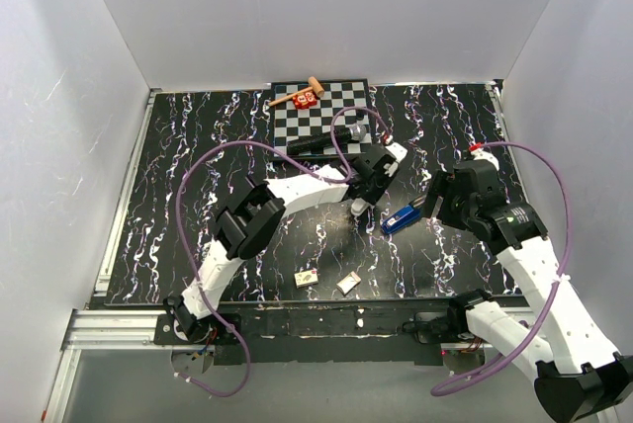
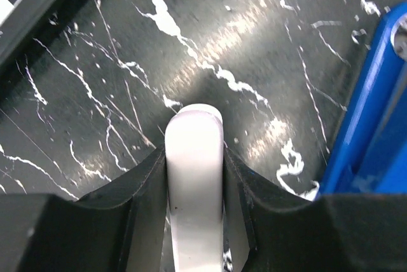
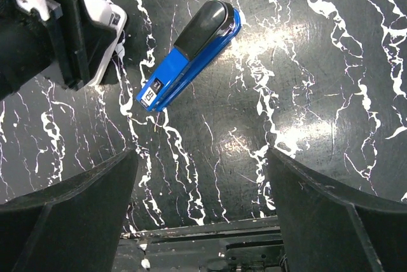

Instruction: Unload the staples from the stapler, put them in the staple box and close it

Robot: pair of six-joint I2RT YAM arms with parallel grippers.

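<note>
Top external view, and the back of the black, white-veined marble-look bench (image 1: 198, 166) is busy. A black-and-white checkered mat (image 1: 346, 97) sits against the far edge. On it are a small wooden mallet (image 1: 297, 95), a little red block (image 1: 306, 101) right against the mallet, and a dark cylindrical object (image 1: 331, 138) lying across the squares. Near the front edge there's one small pale packet (image 1: 307, 276) and a second pale packet (image 1: 347, 285) close beside it.

Centre of the bench now: the small bright-blue stapler with a black end (image 1: 401, 218) lies flat between the two arms. The left tool (image 1: 356, 208) is down just beside it on one side, and the right tool (image 1: 435, 208) is near on the other.

Left wrist view: the left tool is clenched on a slim white rounded object (image 2: 194, 189), with a finger pressed to each side. The stapler's blue flank runs close by at the right edge, apart from those fingers.

Right wrist view: the right tool is released, jaws spread wide over the bench. The stapler lies on a diagonal ahead of it, apart from both fingers. Its black end is the farther one, and its other end points toward the left tool, which crowds in there. That end carries a small white label with dark marks, too small to read.
</note>
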